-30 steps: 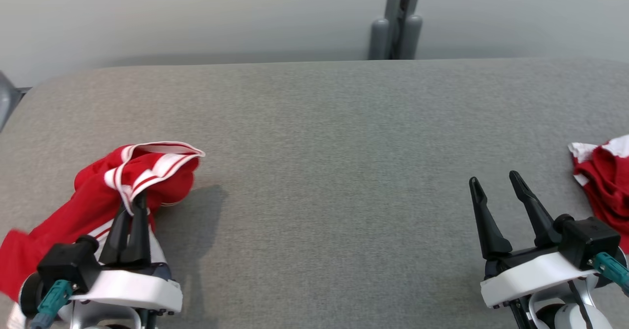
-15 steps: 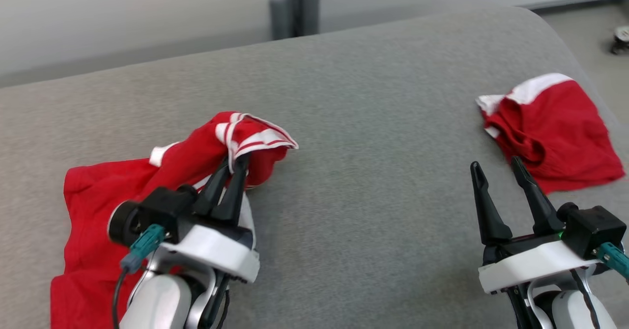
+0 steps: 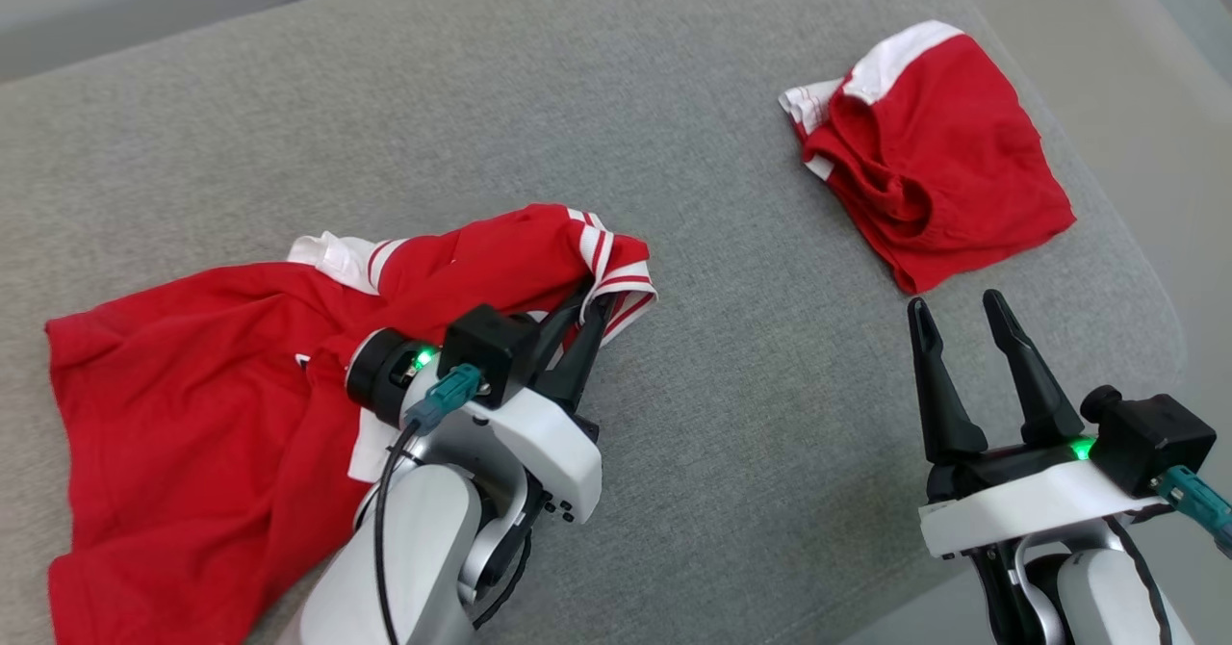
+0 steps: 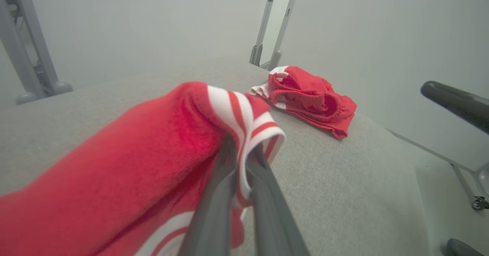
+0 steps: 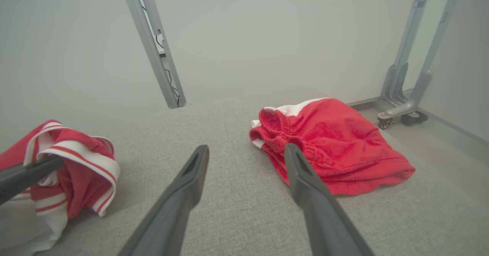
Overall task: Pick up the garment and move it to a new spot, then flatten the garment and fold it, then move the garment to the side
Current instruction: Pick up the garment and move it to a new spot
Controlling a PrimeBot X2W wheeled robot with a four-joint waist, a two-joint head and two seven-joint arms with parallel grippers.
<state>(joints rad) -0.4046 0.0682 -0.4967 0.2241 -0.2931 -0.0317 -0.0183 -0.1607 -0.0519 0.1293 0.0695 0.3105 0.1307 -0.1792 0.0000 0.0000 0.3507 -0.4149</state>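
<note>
While the left gripper (image 3: 589, 310) has its two dark fingers pinched together on the white-striped cuff (image 3: 618, 277) of the red short-sleeved jersey (image 3: 192, 414), the rest of that jersey lies spread on the grey fabric-covered table (image 3: 674, 125), trailing back to the robot's left from the grip. The right gripper (image 3: 953, 306) hovers over the table's near right part, fingers spread wide and holding nothing. Beyond it lies a folded red garment with a white band (image 3: 948, 164), close to the table's rounded right edge. A broad bare stretch of grey cloth separates the two red pieces. The jersey's near hem runs off the head view's bottom edge, and the left forearm covers part of it; a white patch beside the wrist may be a print, though I cannot tell.
</note>
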